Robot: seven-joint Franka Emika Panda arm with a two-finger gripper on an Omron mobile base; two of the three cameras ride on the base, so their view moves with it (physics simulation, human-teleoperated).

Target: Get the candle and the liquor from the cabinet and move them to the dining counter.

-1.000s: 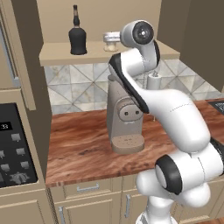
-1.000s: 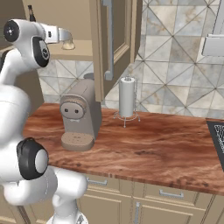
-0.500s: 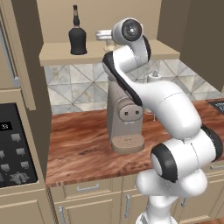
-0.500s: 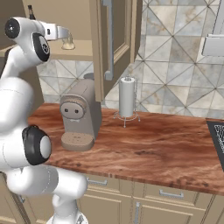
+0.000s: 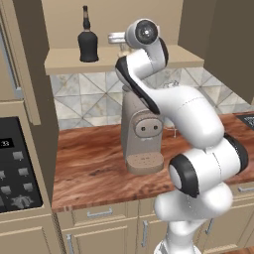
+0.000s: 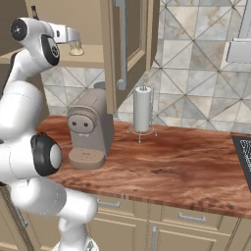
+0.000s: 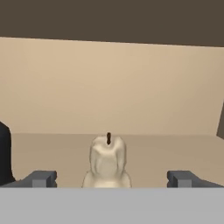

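Patterned grey tiles back a reddish wood-grain counter (image 6: 186,171) carrying a beige coffee machine (image 5: 142,133) and a paper-towel roll (image 6: 142,109) on its stand. Above them hangs the cabinet (image 6: 131,44), its door swung open, and the arm reaches up onto its shelf (image 5: 64,62).

Inside stand two things. The liquor (image 5: 88,40), a squat black bottle with a thin neck, sits toward the shelf's left end. The candle (image 7: 107,162), a lumpy cream piece with a short dark wick, sits upright near the shelf's front edge, well apart from the bottle. In the right base view it shows just beyond the gripper (image 6: 73,38).

The jaws are released and spread wide. In the hand view the two fingertips (image 7: 43,178) flank the candle, one on each side with a clear gap both ways, touching nothing.

The candle will likely handle as light and stiff, though wax is somewhat slick and its surface can dent or chip under a hard pinch. Its bulging lower body looks the best place to take hold, square across the widest part, well below the wick. The bottle is probably heavier and smoother; its broad belly would suit a grip better than the neck, which could pivot or slip.
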